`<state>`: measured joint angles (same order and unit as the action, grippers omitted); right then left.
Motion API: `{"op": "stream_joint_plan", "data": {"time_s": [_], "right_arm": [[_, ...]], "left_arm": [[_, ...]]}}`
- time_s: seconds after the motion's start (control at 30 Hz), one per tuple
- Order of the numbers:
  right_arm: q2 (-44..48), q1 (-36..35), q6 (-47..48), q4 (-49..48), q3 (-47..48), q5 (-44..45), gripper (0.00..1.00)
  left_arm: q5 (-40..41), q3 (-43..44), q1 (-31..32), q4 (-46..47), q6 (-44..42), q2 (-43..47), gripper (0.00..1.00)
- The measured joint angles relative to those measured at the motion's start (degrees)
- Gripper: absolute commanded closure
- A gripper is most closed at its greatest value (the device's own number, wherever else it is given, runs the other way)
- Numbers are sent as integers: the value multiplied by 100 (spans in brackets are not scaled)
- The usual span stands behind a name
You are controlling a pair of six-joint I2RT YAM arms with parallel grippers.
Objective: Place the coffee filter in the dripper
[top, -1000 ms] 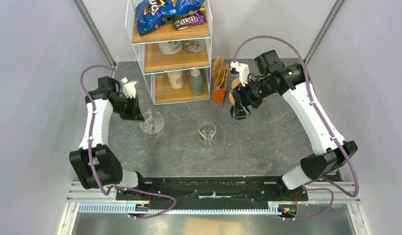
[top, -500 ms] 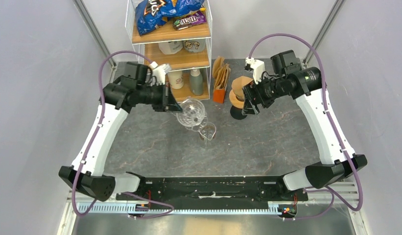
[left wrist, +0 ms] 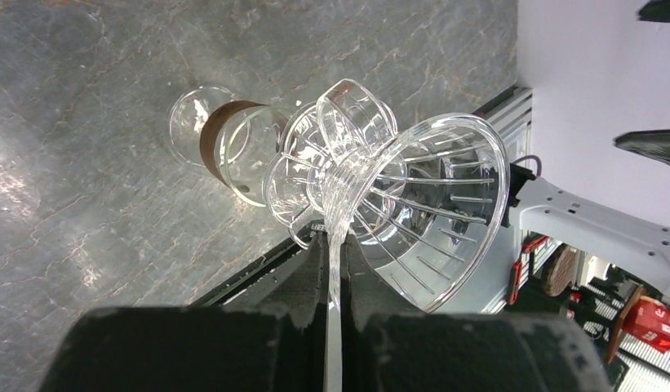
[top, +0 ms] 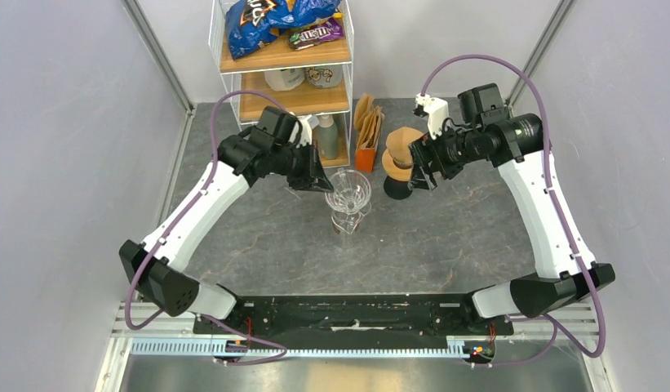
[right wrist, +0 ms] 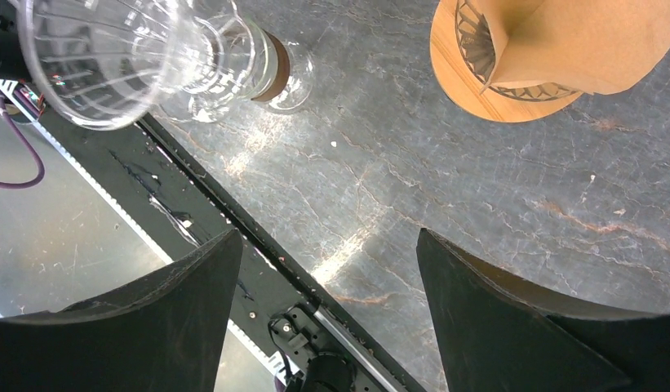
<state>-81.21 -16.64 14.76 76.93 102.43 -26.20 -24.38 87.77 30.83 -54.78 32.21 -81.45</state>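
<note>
Left gripper (top: 317,178) is clamped shut on the handle of the glass dripper (top: 349,190), holding it over the carafe (top: 345,222), apparently not yet seated. Right gripper (top: 419,169), jaws wide and empty, hovers right of the carafe beside the brown coffee filter (top: 406,140), which sits on a wooden stand (right wrist: 478,90). Filter pickup and placement are both outstanding.

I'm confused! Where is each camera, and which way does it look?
Top: above, behind the bases, looking down at grey stone table; both arms show.
Left wrist: along shut left jaws holding the clear glass dripper.
Right wrist: down past open right jaws at the brown paper filter.
Both wrists see dripper and glass carafe.
</note>
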Motion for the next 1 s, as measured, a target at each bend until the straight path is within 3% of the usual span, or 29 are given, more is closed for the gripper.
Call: {"op": "stream_joint_plan", "data": {"time_s": [0.6, 1.0], "right_arm": [[81, 2, 28, 4, -81, -94, 13], [87, 4, 31, 9, -127, -221, 13]], "left_arm": [[278, -850, 105, 374, 13, -240, 98], [286, -883, 107, 520, 13, -236, 98]]}}
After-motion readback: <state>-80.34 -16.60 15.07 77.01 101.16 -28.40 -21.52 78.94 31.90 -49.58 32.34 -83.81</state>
